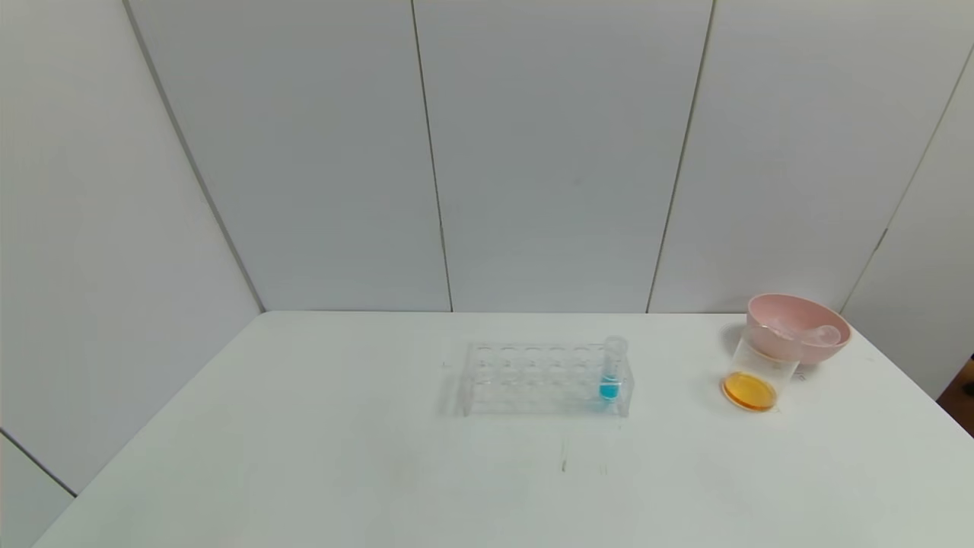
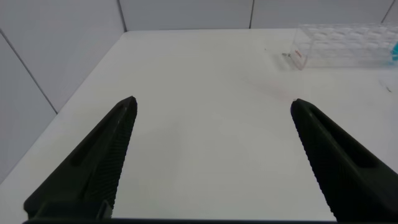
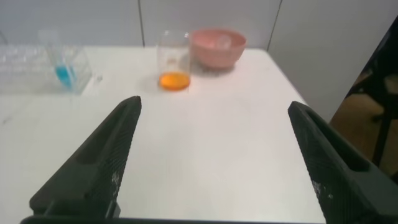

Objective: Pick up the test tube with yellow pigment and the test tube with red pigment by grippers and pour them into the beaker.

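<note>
Holding orange liquid, the clear beaker (image 1: 755,377) (cylindrical) stands; both ribbed grippers (image 2: 211,155) (image 3: 214,155) spread.

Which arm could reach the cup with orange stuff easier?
Probably right: the beaker stands on the table's right side by the pink bowl, ahead of the right tool; the left tool faces the rack.

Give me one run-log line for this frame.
beaker: orange liquid, upright beside pink bowl | rack: blue tube only | left gripper, right gripper: open, empty

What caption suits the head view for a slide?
Beaker holding orange liquid beside pink bowl; blue tube in rack.
</note>
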Motion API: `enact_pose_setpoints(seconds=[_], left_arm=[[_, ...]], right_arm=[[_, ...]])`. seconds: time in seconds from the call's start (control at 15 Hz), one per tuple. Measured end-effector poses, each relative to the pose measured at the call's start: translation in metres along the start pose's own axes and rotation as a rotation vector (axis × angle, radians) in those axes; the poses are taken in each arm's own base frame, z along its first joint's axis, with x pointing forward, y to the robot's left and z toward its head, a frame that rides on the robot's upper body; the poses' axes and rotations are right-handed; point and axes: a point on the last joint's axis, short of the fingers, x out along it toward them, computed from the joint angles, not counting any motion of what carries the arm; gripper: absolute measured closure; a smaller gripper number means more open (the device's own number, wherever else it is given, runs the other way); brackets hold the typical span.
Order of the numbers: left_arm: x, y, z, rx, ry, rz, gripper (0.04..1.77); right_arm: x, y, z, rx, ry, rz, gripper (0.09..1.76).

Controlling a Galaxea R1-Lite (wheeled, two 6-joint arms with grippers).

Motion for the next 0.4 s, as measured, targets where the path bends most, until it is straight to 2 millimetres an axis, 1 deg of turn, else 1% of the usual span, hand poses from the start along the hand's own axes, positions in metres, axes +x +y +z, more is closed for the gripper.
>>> enact_pose_setpoints(seconds=[0.13,0.2,0.4], left_arm=[[0.000,0.000,0.000,0.000,0.000,0.000,0.05],[0.000,0.000,0.000,0.000,0.000,0.000,0.05],[0.000,0.000,0.000,0.000,0.000,0.000,0.05]], right_arm=[[-0.010,0.001,-0.021,-0.007,0.109,0.093,0.16],[-0.014,0.002,-0.026,-0.007,0.132,0.123,0.15],[-0.019,0.001,-0.025,-0.010,0.081,0.136,0.15]])
